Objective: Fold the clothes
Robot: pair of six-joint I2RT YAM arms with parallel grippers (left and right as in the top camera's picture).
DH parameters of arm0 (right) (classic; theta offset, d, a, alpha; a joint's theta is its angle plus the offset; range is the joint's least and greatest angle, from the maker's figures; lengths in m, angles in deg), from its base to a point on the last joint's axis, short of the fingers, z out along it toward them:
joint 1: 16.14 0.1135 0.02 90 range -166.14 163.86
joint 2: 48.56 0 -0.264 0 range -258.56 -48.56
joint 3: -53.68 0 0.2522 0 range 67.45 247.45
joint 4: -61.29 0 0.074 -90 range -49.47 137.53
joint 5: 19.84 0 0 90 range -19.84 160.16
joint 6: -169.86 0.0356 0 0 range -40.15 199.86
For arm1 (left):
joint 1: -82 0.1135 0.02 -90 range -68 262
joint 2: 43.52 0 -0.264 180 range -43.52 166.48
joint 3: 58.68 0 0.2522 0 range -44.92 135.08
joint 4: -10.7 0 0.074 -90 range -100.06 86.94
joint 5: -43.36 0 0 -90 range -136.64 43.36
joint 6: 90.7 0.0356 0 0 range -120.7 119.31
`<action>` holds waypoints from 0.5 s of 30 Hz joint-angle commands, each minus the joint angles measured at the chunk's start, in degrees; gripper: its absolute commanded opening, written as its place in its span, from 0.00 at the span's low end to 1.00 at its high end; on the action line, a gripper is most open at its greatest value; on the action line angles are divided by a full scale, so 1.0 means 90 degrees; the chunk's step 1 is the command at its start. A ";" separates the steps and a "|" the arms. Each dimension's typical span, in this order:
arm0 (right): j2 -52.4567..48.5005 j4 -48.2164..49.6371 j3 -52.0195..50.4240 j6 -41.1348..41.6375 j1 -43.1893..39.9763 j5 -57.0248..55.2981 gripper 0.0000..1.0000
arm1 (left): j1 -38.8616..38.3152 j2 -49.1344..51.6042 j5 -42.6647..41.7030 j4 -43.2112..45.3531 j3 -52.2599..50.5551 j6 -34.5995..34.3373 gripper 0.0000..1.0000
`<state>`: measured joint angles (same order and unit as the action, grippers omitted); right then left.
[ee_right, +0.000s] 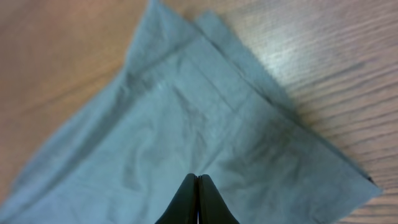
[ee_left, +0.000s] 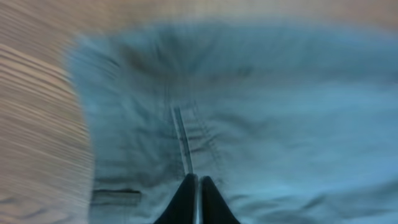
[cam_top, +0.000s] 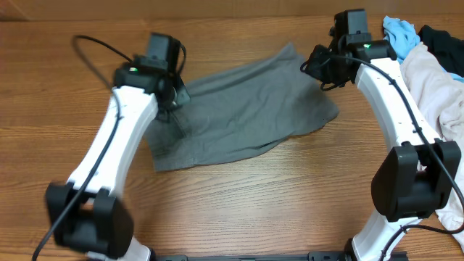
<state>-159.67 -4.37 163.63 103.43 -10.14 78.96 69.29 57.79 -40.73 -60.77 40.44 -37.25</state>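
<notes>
The gray shorts (cam_top: 246,109) lie flat on the wooden table (cam_top: 254,210), folded into a wide slanted shape. My left gripper (cam_top: 176,98) hangs over their left end. In the blurred left wrist view it (ee_left: 197,180) is shut, with its tips above a stitched seam (ee_left: 183,137) and a slit pocket (ee_left: 115,196) to the left. My right gripper (cam_top: 324,72) is over the shorts' upper right corner. In the right wrist view it (ee_right: 198,178) is shut above the gray cloth (ee_right: 186,124), with nothing visibly pinched.
A whitish-pink garment (cam_top: 435,87) is heaped at the right edge, partly under the right arm. A small light-blue cloth (cam_top: 399,32) and a dark cloth (cam_top: 444,43) lie behind it. Bare wood surrounds the shorts.
</notes>
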 commanded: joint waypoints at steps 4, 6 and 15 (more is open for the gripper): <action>-0.0100 -0.0097 -0.0556 -0.0335 0.0032 -0.0163 0.04 | 0.0058 0.0962 -0.0323 0.0304 -0.0432 0.0656 0.04; -0.0102 0.0044 -0.0792 -0.0330 0.0029 -0.0284 0.04 | 0.0078 0.1129 -0.0061 0.0529 -0.0432 0.0656 0.04; -0.0117 0.1472 -0.2295 -0.0328 0.0027 -0.0381 0.04 | 0.0078 0.1243 0.0347 0.1676 -0.0432 0.0634 0.10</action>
<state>-160.15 7.34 146.27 100.83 -9.77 77.05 69.73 68.63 -39.35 -46.67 36.09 -32.60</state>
